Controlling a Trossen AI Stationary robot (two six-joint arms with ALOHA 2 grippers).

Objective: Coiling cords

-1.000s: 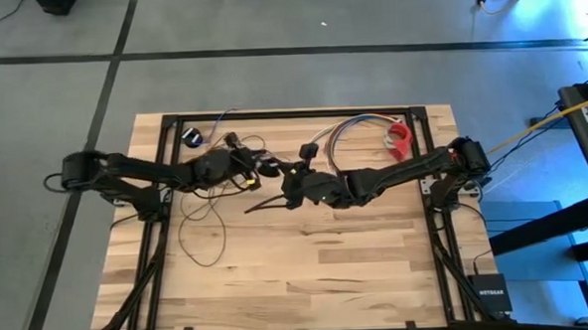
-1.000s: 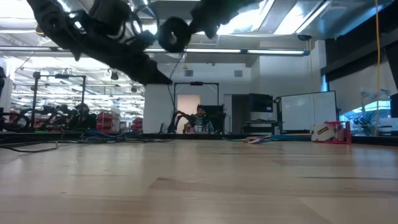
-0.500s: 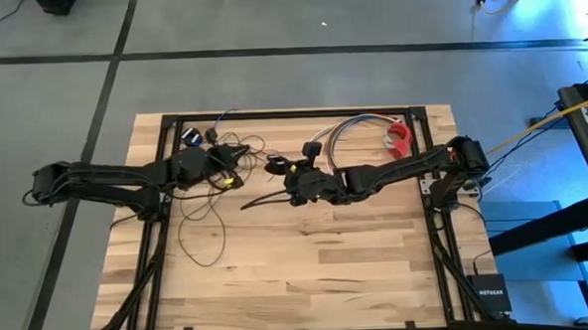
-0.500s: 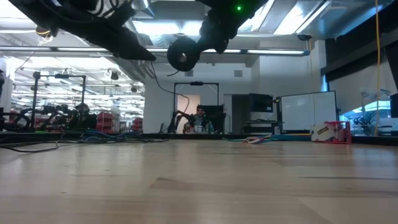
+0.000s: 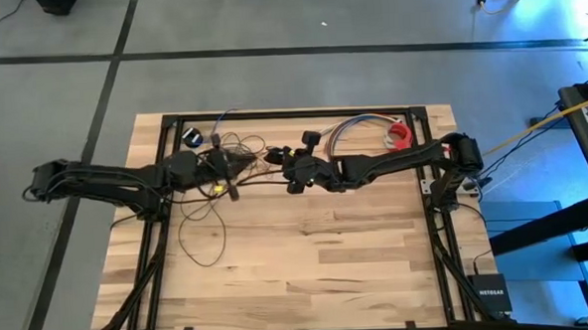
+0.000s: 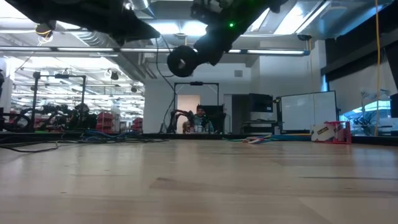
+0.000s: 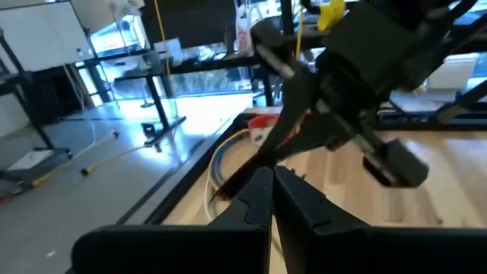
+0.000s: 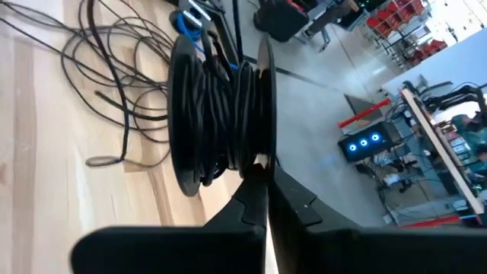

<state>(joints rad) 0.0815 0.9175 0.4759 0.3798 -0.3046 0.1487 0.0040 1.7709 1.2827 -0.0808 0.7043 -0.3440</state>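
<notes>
The cords are one thin dark wire. Part of it lies in loose loops (image 5: 202, 224) on the table's left half, and part is wound on a black round spool (image 8: 217, 114). The spool hangs in the air over the table's far middle (image 6: 182, 61). My right gripper (image 8: 264, 176) is shut on the spool. Just left of it in the high view, my left gripper (image 5: 246, 164) points level at the spool. It is shut on a strand of the cord (image 7: 285, 141) that runs on to the spool. My left gripper pinches a single thin strand (image 7: 266, 164) between its two fingertips, coming level from the table's left. The strand runs on in the air toward the spool. My right gripper pinches the rim of one spool flange (image 8: 262, 156) between its fingers, coming from the table's right and slanting slightly down. The spool is lifted clear of the table.
A bundle of multicoloured wires (image 5: 347, 131) and a red object (image 5: 400, 135) lie at the far right. A small blue object (image 5: 192, 138) sits at the far left. A black metal frame (image 5: 292, 113) rims the table. The near half (image 5: 319, 273) is bare wood.
My left gripper has drawn back toward the table's left edge and risen, staying shut. My right gripper has carried the spool toward the far edge and a little down. Both grippers now sit in one line, tip to tip.
</notes>
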